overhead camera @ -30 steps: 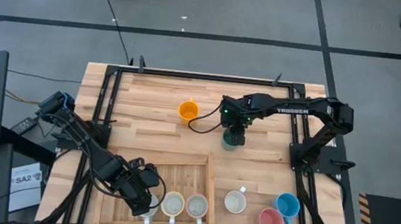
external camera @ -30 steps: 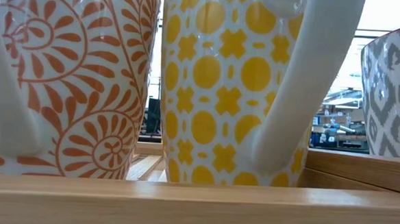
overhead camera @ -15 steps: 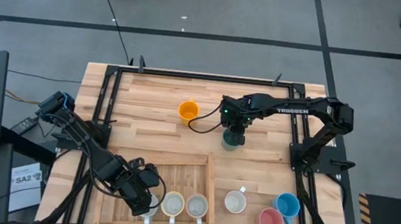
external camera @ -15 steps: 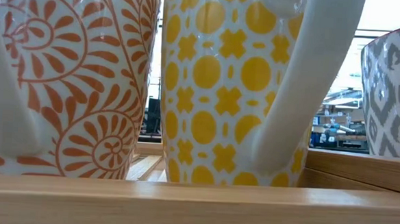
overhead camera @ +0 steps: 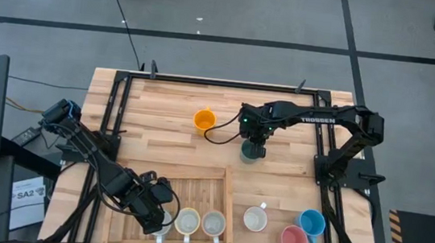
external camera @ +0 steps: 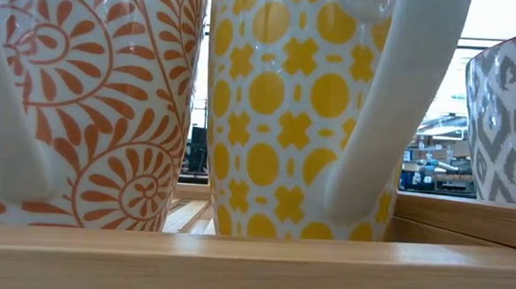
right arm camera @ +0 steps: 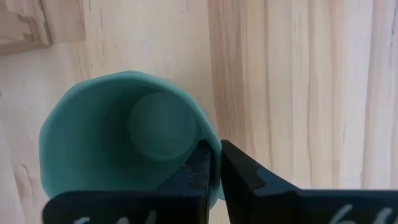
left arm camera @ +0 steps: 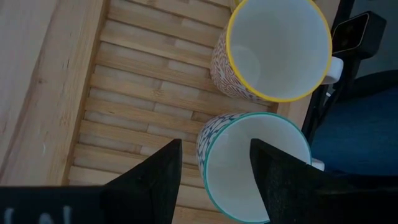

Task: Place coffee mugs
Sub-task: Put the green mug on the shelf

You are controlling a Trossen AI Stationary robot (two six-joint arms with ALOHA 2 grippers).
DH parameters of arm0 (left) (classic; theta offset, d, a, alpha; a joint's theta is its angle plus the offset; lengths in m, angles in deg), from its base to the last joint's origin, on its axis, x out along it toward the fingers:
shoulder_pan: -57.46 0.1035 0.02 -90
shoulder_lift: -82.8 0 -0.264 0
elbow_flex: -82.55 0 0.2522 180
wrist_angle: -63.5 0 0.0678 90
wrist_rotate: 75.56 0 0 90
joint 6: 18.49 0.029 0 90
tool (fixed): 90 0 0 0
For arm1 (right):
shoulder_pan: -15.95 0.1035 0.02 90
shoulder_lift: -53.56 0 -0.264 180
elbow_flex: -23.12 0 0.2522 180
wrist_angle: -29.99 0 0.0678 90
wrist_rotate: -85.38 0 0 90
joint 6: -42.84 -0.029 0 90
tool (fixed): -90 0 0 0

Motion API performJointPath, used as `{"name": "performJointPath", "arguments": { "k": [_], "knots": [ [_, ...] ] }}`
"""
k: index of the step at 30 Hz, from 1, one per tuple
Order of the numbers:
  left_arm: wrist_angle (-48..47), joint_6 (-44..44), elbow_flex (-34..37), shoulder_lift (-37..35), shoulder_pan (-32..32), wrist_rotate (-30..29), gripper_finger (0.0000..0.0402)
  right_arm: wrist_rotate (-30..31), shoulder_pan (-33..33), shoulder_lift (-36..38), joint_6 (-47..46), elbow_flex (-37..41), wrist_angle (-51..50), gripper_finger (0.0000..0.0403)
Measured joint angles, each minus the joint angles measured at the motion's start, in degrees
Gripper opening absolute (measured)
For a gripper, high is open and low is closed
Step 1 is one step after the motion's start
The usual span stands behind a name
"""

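- The right gripper (right arm camera: 213, 171) stands over the middle of the pale wooden slab table (overhead camera: 166, 144), its two dark fingers pinched on the rim of a dark green round ceramic mug (right arm camera: 124, 143): one finger inside the wall, the other outside, with only the thin wall between them.
- In the high view that green mug (overhead camera: 252, 151) sits upright on the table directly under the right gripper (overhead camera: 254, 145).
- A plain orange handled mug (overhead camera: 204, 121) stands near this claw, on the side towards the left arm and slightly farther back on the table.
- Well away from the claw, at the table's near edge, stand a cream mug (overhead camera: 255, 218), a blue mug (overhead camera: 312, 223) and a pink mug (overhead camera: 294, 240), the last two touching or nearly so.
- The left gripper (left arm camera: 214, 168) hovers with fingers spread over a slatted bamboo tray (left arm camera: 134, 109); one finger is above the rim of a teal-rimmed patterned white mug (left arm camera: 258, 165).
- Just beyond that mug stands a yellow-rimmed patterned white mug (left arm camera: 277, 50), touching or nearly touching it.
- From above, a third pale mug (overhead camera: 213, 223) stands in the same row in the tray (overhead camera: 202, 189).
- From table level, an orange-swirl mug (external camera: 83, 100) and a yellow-dotted mug (external camera: 295, 111) fill the view.
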Motion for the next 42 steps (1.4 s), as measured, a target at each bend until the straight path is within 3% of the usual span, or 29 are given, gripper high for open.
{"name": "performJointPath", "arguments": {
  "k": [11, 29, 42],
  "knots": [
    [-0.2, -0.1, 0.0, -2.5, 0.0, -0.2, 0.0197, 0.8, 0.0, -0.2, 0.0, -6.1, -4.1, 0.0019],
    [-0.1, 0.0, 0.0, -3.1, 0.0, -0.6, 0.0197, 1.5, 1.5, -0.1, -0.2, -30.9, -5.5, 0.0019],
    [-2.0, 0.0, 0.0, -3.1, 0.0, 0.0, 0.0197, -3.1, 10.5, -0.1, -6.4, -31.7, 2.8, 0.0019]
  ]
}}
